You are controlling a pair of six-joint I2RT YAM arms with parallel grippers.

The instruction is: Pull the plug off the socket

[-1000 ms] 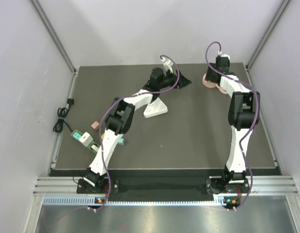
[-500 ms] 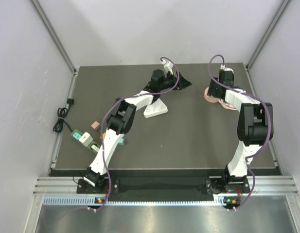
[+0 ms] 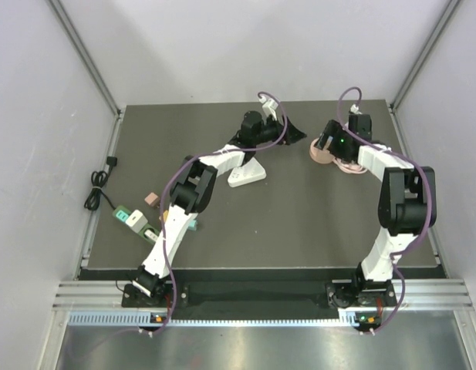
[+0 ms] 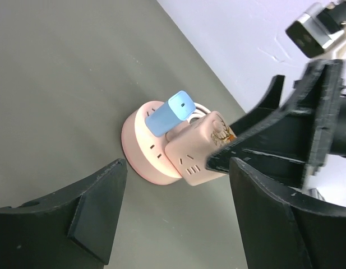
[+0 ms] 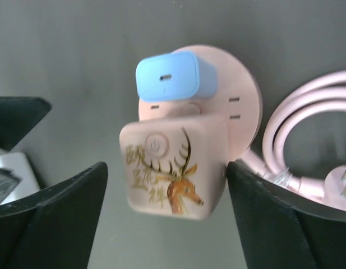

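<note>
- Socket (image 3: 321,153): pink and round, lies flat at the far right of the dark table (image 3: 299,223), well apart from the white power strip (image 3: 247,173) near the middle.
- Blue plug (image 5: 175,77): stands seated in the socket's top face, not yet pulled out, just beside a pink cube (image 5: 173,168) printed with a deer and a round button.
- Pink cube: sits on the same socket, tilted, a narrow gap away from the blue plug's side.
- Pink cable (image 5: 296,129): coils on the table at the socket's right side.
- Right gripper (image 5: 166,168): hovers over the socket, released and spread wide, straddling the cube; right fingertip at or just beside the cube's edge, left fingertip clear of it with a gap showing; grasps nothing.
- Left gripper (image 3: 290,131): reaches toward the far middle of the table, left of the socket and apart from it; fingers (image 4: 94,207) held wide, released, with nothing between them; looks across bare table at the socket and the right gripper.
- Along the table's left edge: a green and white block (image 3: 129,218) and a coiled black cord (image 3: 96,189), well apart from both grippers.
</note>
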